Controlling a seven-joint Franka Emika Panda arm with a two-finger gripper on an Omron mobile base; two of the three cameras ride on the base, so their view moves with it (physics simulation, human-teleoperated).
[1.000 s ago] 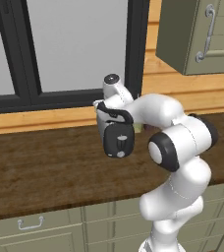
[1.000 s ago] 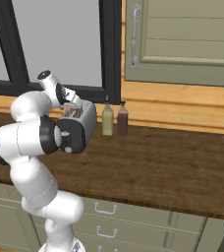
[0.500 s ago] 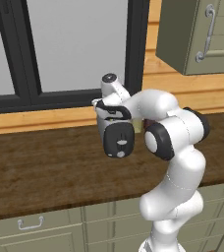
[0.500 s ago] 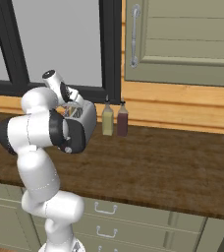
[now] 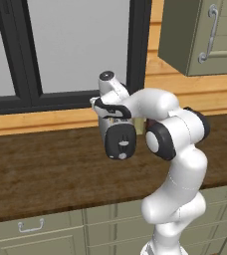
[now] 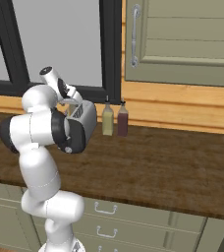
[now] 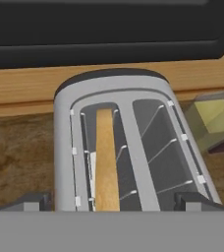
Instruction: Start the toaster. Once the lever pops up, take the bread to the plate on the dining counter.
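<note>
The chrome toaster (image 5: pixel 118 141) stands on the dark wood worktop by the window, its black end face and pale knob (image 5: pixel 122 156) turned toward me. The lever (image 5: pixel 120 144) is a small pale tab above that knob. In the hand view I look straight down into the toaster (image 7: pixel 62 147), where the bread (image 7: pixel 106 157) sits edge-up, sunk in the left slot. My gripper (image 7: pixel 113 203) hovers just above the toaster's top, open, with its fingertips (image 7: pixel 31 202) wide apart and nothing between them. The plate and the dining counter are out of view.
Two bottles, one olive (image 6: pixel 107 121) and one brown (image 6: pixel 122 120), stand just right of the toaster against the wall. An olive wall cabinet (image 6: pixel 182 42) hangs above. Drawers with handles (image 6: pixel 105 209) run under the worktop (image 6: pixel 163 162).
The arm's elbow has swung in closer to the toaster while the hand stays over its top. The gripper remains open.
</note>
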